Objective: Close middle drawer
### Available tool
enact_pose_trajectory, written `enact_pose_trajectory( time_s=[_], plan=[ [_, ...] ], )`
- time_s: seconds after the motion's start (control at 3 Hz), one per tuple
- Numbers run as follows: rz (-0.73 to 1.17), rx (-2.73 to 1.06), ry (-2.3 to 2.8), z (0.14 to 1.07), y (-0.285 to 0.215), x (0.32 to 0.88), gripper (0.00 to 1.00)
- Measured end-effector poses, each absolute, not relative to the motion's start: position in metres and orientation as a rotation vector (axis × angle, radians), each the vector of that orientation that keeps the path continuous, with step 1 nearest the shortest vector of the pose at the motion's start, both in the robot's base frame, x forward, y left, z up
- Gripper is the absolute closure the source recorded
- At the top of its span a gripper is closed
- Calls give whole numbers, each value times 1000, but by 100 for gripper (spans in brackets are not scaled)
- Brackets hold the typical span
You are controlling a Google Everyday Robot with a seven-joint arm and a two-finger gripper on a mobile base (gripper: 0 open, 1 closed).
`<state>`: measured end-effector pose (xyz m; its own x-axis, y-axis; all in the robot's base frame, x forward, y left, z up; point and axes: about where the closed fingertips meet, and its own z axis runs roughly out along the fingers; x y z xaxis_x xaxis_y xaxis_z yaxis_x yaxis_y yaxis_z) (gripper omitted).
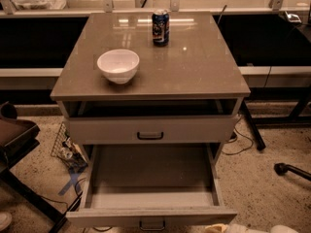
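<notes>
The middle drawer (151,216) is pulled far out toward the camera at the bottom of the view. Its inside (150,171) is empty, and its small dark bar handle (152,224) sits at the bottom edge. Above it, the taller uppermost front (150,129) with a like handle stands slightly out from the cabinet. The lowest front is hidden under the open drawer. My gripper is barely in view. Only its pale rounded shapes (228,227) show at the bottom edge, right of the drawer front.
On the cabinet top (204,72) stand a white bowl (118,65) at the left and a blue can (160,27) at the back. A dark chair (14,140) and clutter (65,152) are on the floor at the left. Cables and a chair foot (286,169) lie at the right.
</notes>
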<state>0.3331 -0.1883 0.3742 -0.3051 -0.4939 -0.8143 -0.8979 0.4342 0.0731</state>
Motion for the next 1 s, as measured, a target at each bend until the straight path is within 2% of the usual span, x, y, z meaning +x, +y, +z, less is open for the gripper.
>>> enact_pose_trajectory(
  time_s=[1.0],
  plan=[
    [659,-1262,1863,399,-149,412,100]
  ],
)
